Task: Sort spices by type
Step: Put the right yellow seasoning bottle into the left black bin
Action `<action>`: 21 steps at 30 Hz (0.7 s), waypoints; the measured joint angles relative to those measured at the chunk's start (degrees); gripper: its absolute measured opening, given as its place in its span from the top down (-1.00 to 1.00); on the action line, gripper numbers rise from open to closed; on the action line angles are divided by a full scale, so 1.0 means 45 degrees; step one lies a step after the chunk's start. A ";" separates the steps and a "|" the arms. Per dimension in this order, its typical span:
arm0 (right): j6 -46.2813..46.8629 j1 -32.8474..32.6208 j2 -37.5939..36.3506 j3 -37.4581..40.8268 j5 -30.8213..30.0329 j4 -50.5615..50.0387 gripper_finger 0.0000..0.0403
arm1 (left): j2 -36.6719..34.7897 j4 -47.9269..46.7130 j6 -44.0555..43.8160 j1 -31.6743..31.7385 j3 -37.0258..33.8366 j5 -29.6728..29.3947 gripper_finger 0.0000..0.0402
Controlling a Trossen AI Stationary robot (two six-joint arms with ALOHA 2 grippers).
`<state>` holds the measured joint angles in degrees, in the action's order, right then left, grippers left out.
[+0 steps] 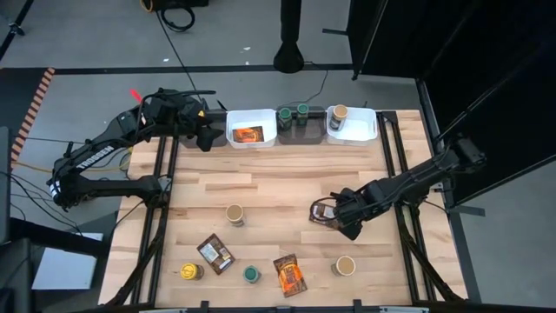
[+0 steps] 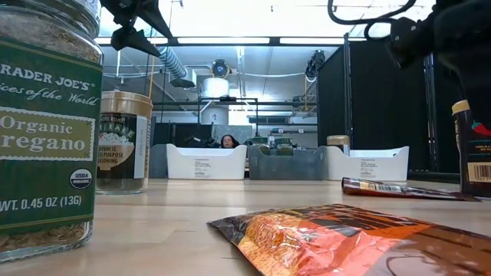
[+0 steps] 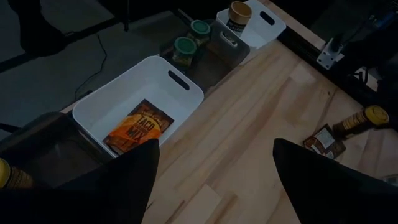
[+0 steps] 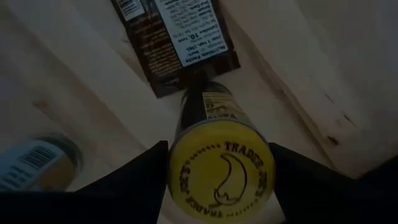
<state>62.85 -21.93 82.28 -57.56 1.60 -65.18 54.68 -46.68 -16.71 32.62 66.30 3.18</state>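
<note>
Gripping: right claw (image 4: 214, 186) straddles yellow-lid jar (image 4: 219, 171) standing upright on bench (image 1: 287, 183), fingers apart — not clamped yet.
Nearby: brown packet (image 4: 174, 37) touches jar's base.
Tip: centre lid betw. fingers, close slowly, lift w/o dragging packet.
Farther: left claw (image 3: 214, 180) open, empty, by white bin (image 3: 118, 93) holding orange packet (image 3: 138, 126).
Beyond: green-lid jars (image 3: 185, 48) — in dark bin (image 3: 217, 43).

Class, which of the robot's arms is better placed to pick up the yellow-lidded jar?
Right. The right hand has its fingers either side of the yellow-lidded jar; the left hand hovers open by the white bin.
</note>
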 joint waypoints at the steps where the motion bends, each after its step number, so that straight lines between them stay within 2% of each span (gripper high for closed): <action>1: 0.0005 0.0000 -0.0033 0.0128 0.0089 0.0213 -0.30 | 0.0000 0.0000 0.0000 -0.0002 0.0000 -0.0005 -0.60; 6: 0.0073 0.0002 -0.0055 0.0339 0.0186 0.0336 -0.20 | 0.0000 0.0000 0.0000 -0.0003 0.0000 -0.0005 -0.60; 21: -0.0316 0.0797 0.0054 -0.1118 0.0236 -0.0398 -0.20 | 0.0000 0.0000 0.0000 -0.0001 0.0000 -0.0005 -0.60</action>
<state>61.43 -18.35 82.52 -62.60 2.66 -66.97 54.68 -46.68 -16.71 32.62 66.30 3.16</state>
